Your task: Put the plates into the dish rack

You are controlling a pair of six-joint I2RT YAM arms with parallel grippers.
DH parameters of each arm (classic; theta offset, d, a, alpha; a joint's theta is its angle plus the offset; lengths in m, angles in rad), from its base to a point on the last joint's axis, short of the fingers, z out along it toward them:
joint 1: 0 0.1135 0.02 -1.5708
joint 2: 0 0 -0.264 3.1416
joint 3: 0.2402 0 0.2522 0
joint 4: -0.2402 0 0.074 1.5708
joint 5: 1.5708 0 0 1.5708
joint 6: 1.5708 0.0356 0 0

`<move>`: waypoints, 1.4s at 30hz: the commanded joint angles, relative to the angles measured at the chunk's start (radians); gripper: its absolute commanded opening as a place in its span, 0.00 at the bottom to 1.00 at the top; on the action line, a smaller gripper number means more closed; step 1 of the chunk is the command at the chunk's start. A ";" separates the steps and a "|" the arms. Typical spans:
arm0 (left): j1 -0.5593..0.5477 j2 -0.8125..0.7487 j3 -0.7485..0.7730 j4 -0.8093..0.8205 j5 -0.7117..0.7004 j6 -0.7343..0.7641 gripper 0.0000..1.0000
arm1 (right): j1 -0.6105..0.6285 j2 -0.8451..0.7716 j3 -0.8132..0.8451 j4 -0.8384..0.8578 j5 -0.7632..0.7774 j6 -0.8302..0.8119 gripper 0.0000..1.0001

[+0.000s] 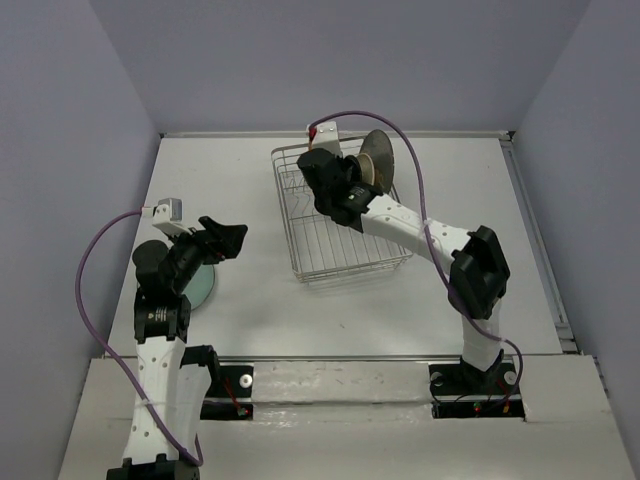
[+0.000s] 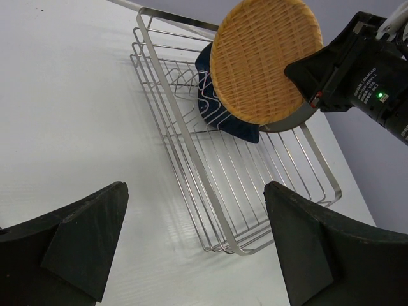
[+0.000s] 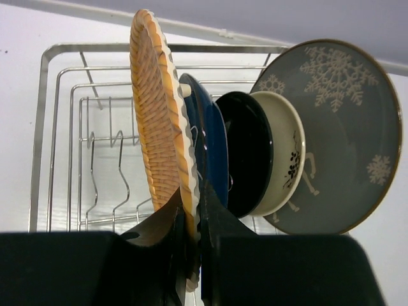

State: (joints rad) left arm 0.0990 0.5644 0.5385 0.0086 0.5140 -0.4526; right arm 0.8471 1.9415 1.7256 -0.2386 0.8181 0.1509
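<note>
The left jaws gape empty above the tabletop [image 1: 270, 315], beside the flat pale teal plate [image 1: 204, 287]. The right jaws grip the lower rim of the upright orange woven plate [image 3: 153, 115] over the dish rack [image 1: 335, 250], just beside the dark blue plate [image 3: 213, 146].

a matte white tabletop [image 1: 250, 190] fills the middle, evenly lit from above, with only soft shadows. pale lavender-grey walls close it in: a back wall [image 1: 340, 60], a left wall [image 1: 60, 150] and a right wall [image 1: 590, 120] (all the same flat tint). a white front ledge [image 1: 340, 420] runs along the near edge, and a thin rail [image 1: 537, 250] lines the tabletop's right side.
</note>
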 commanded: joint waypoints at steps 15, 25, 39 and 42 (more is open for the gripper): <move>-0.008 -0.012 0.005 0.016 0.001 0.017 0.99 | 0.006 0.094 0.112 0.032 0.076 -0.004 0.07; -0.012 -0.005 0.006 0.016 0.001 0.017 0.99 | 0.006 0.151 0.115 -0.018 0.029 0.081 0.08; -0.021 0.012 0.008 0.017 -0.012 0.014 0.99 | -0.003 0.051 0.098 -0.070 -0.072 0.168 0.60; -0.024 0.019 0.012 0.025 -0.008 0.005 0.99 | -0.003 -0.009 0.077 -0.068 -0.138 0.168 0.62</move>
State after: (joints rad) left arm 0.0841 0.5777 0.5385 0.0017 0.4984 -0.4526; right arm 0.8486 2.0579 1.7992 -0.3145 0.7502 0.2893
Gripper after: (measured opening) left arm 0.990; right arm 0.609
